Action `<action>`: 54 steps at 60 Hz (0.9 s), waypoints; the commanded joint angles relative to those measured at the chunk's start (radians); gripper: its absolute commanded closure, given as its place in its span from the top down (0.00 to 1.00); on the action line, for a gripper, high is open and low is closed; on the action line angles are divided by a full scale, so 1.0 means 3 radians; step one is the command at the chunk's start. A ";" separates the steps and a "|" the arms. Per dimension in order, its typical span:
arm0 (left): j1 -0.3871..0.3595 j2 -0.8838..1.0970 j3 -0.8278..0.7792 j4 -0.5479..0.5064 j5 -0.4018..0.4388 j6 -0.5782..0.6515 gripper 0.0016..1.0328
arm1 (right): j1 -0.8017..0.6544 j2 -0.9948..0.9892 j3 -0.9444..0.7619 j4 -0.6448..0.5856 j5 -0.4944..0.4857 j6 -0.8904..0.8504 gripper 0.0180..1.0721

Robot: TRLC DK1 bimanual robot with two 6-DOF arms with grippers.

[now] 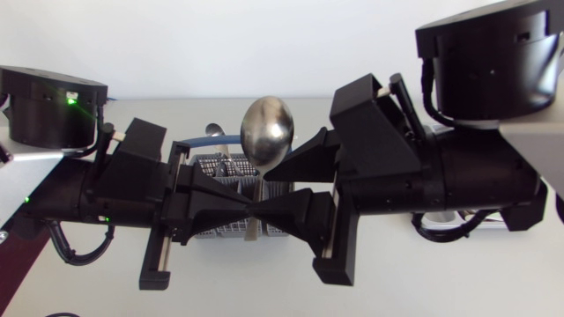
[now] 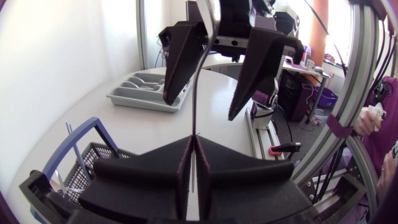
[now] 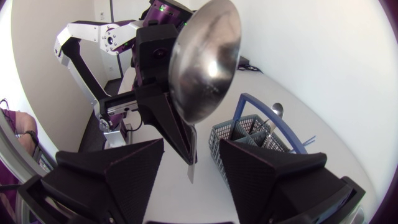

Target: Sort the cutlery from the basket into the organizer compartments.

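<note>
A large silver spoon point(image 1: 265, 130) stands upright above the grey cutlery basket point(image 1: 211, 167), bowl up. My left gripper point(image 1: 251, 210) is shut on its handle. My right gripper point(image 1: 262, 194) faces it from the other side. It is open, with one finger on each side of the handle and clear of it. In the right wrist view the spoon point(image 3: 205, 62) rises between my right gripper's point(image 3: 191, 149) wide-set fingers, held by the left gripper point(image 3: 188, 158). In the left wrist view the spoon point(image 2: 198, 93) shows edge-on above the left gripper point(image 2: 194, 146).
The basket point(image 2: 87, 168) has a blue handle and holds more cutlery. It sits under the left gripper. The grey organizer point(image 2: 146, 90) lies further along the table, behind my right gripper point(image 2: 199, 111). My two arms hide part of the table in the head view.
</note>
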 commanded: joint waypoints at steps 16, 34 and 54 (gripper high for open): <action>0.0104 -0.0001 0.0026 0.0018 0.0142 -0.0034 0.03 | 0.0003 0.0082 -0.0086 0.0095 -0.0023 -0.0056 0.26; 0.0140 -0.0032 0.0037 -0.0018 0.0219 -0.0044 0.03 | 0.0003 0.0056 -0.0070 0.0111 -0.0049 -0.0066 0.17; 0.0119 -0.0032 0.0052 -0.0038 0.0224 -0.0054 0.03 | 0.0008 0.0056 -0.0055 0.0116 -0.0095 -0.0066 0.07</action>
